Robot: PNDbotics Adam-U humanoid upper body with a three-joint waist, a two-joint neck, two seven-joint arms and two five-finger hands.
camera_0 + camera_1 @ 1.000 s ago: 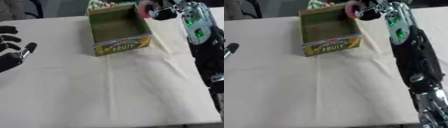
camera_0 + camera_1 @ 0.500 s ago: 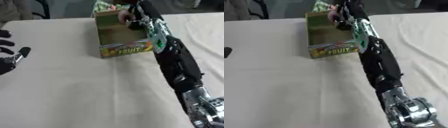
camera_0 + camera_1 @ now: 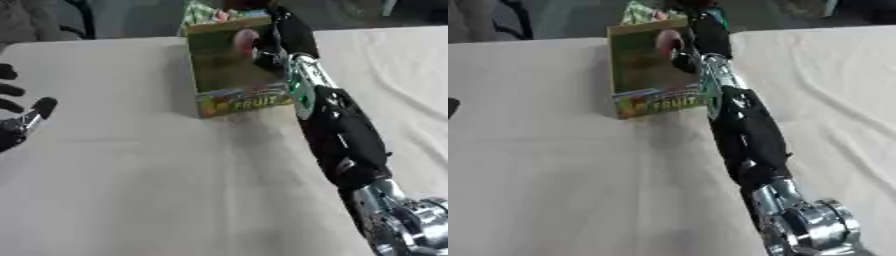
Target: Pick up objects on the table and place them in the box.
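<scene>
- Hanging inside the mouth of the box (image 3: pixel 238 97), a small pink object (image 3: pixel 246 39) sits toward the box's far right part, above the green floor; whether it touches the floor cannot be told.
- Right hand (image 3: pixel 273 46) lies just right of the pink object, its dark fingers opening to let it go, reaching in over the box's right wall.
- The key relation: object and hand are both already over the box interior, so by my reading the present move is only a release straight down, not a further reach.
- The right arm runs long from the near right corner to the far box.
- Left hand (image 3: pixel 17 117) is held up in the air at the left edge of the desk (image 3: pixel 131 190), well apart from the box.
</scene>
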